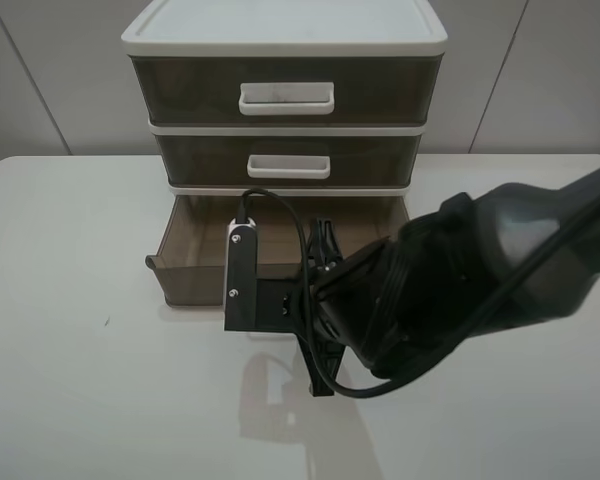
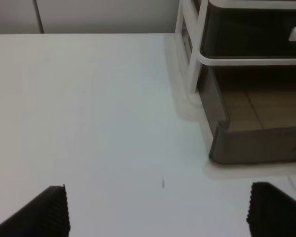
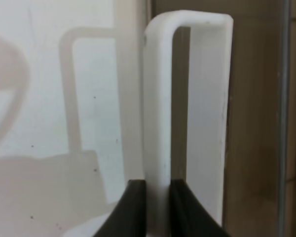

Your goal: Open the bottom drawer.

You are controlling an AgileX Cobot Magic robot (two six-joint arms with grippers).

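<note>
The bottom drawer (image 1: 190,262) of the white-framed unit stands pulled out toward the table's front; its smoky-brown inside shows. It also shows in the left wrist view (image 2: 246,143). My right gripper (image 3: 157,207) is shut on the drawer's white loop handle (image 3: 160,98), its two black fingers (image 3: 133,207) pinching the handle's bar. In the exterior high view the right arm (image 1: 430,290) covers the drawer's front and the handle. My left gripper (image 2: 158,212) is open and empty, high over the table, left of the drawer.
The middle drawer (image 1: 288,160) and the top drawer (image 1: 286,92) are shut, each with a white handle. The white table (image 1: 70,350) carries the unit at its back. A black cable (image 1: 302,240) loops over the right wrist.
</note>
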